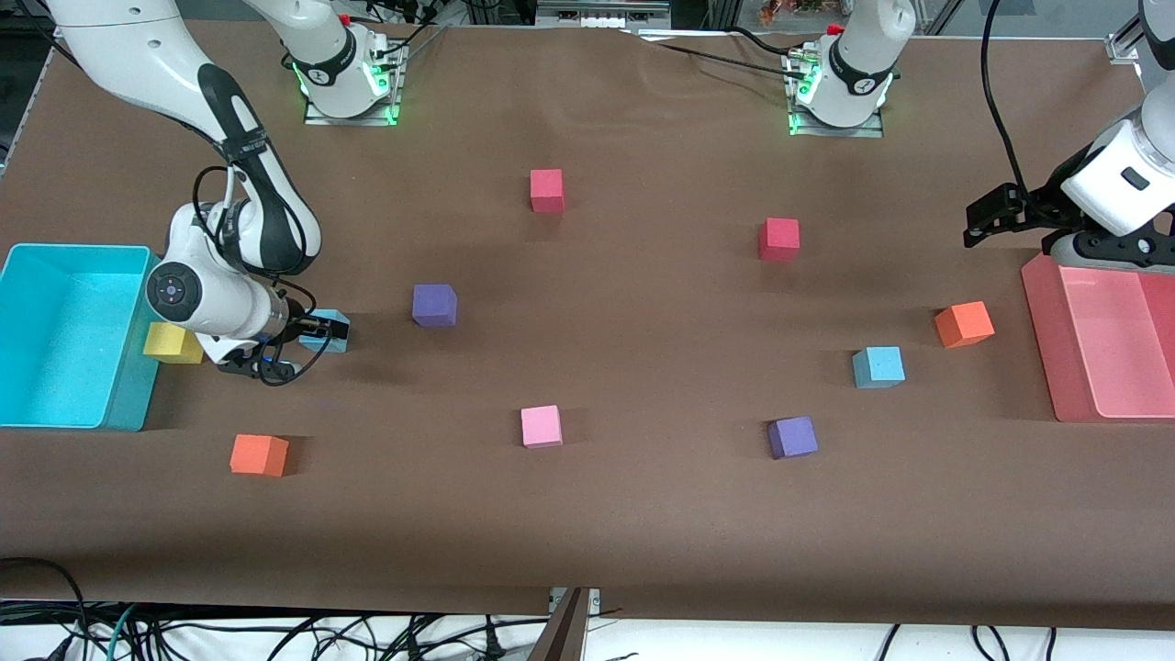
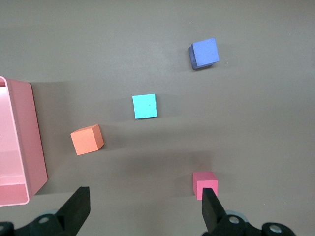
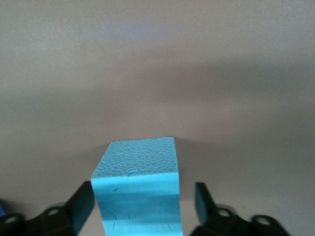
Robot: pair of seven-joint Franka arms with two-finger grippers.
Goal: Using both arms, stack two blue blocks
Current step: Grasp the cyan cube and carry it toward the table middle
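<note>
One blue block (image 1: 326,332) lies on the table near the right arm's end, beside the cyan bin. My right gripper (image 1: 314,332) is down at table level with its fingers on either side of this block (image 3: 140,196). In the right wrist view the gripper (image 3: 142,194) is open, with a gap showing at one finger (image 3: 202,196). The second blue block (image 1: 878,366) lies toward the left arm's end and also shows in the left wrist view (image 2: 145,106). My left gripper (image 1: 987,220) is open and empty (image 2: 145,196), up in the air beside the pink bin.
A cyan bin (image 1: 55,404) stands at the right arm's end with a yellow cube (image 1: 170,342) beside it. A pink bin (image 1: 1042,340) stands at the left arm's end. Purple cubes (image 1: 434,305) (image 1: 792,437), orange cubes (image 1: 259,454) (image 1: 964,324), red cubes (image 1: 546,190) (image 1: 778,239) and a pink cube (image 1: 541,426) are scattered about.
</note>
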